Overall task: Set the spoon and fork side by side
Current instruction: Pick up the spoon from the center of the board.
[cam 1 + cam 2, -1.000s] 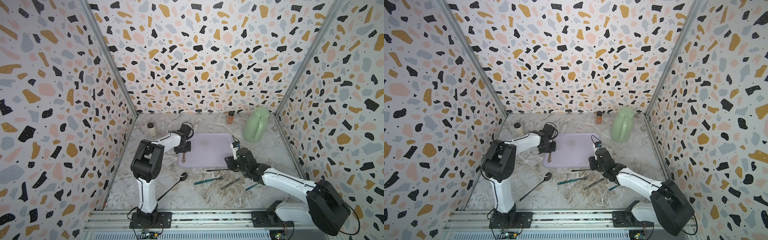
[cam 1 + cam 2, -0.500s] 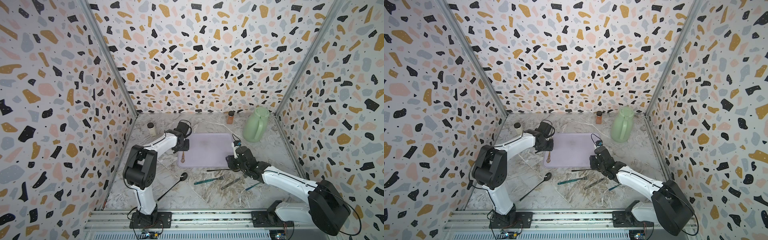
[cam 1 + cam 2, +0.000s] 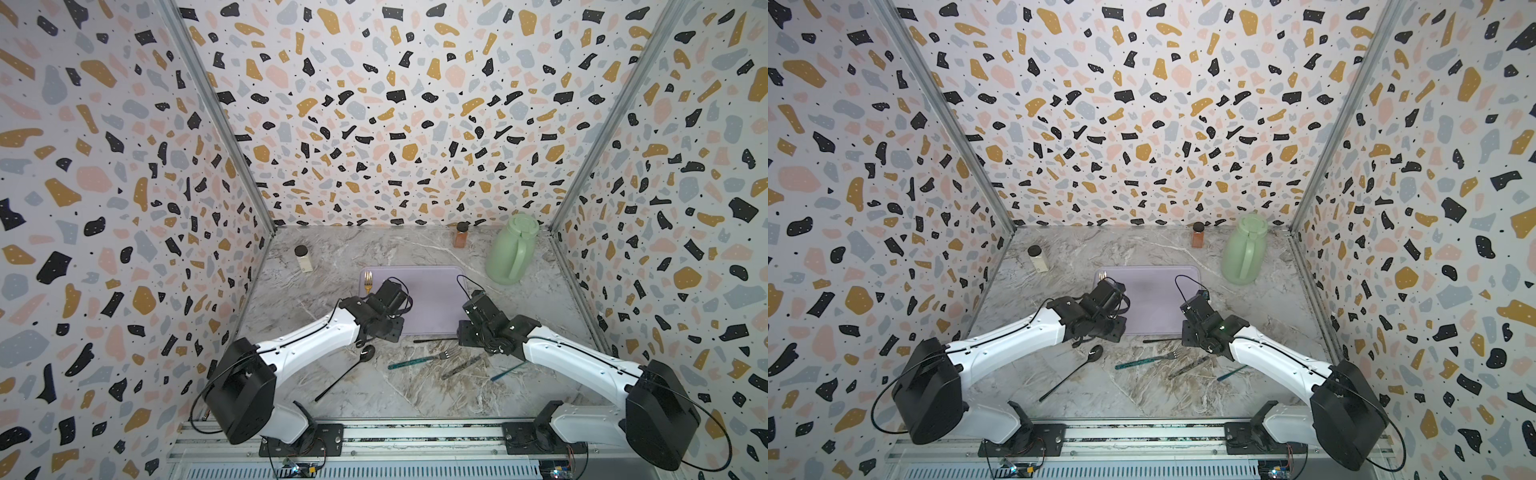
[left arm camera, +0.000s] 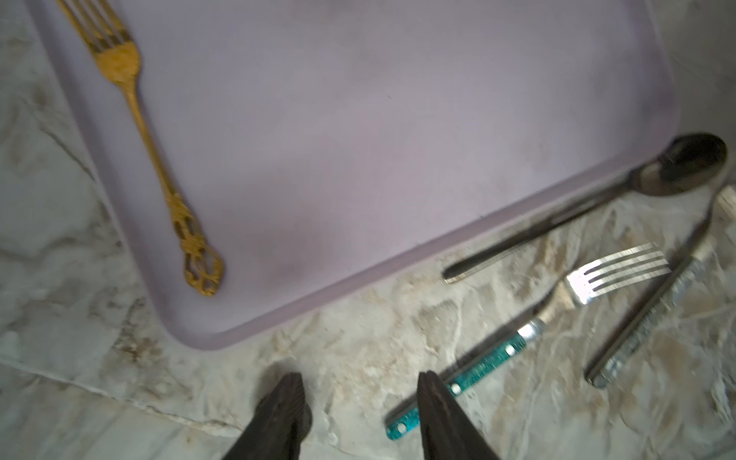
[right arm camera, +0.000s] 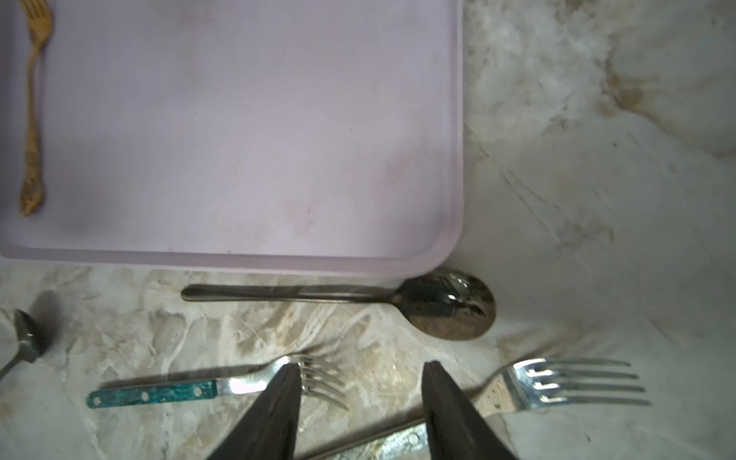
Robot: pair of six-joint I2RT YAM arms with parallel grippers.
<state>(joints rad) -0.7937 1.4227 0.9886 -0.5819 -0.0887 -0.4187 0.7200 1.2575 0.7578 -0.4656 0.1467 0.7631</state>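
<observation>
Withdrawing from the tray, the left gripper is hanging parted and empty, its fork now lying on the tray, while the right gripper, jaws parting and empty, is hovering over the spoon just beside the tray.

Green jug near brown bottle (black-capped), pale bottle well apart

it was a robot lab booth: terrazzo-print panels boxed a marble-look tabletop, an aluminium rail along its front edge.
</observation>
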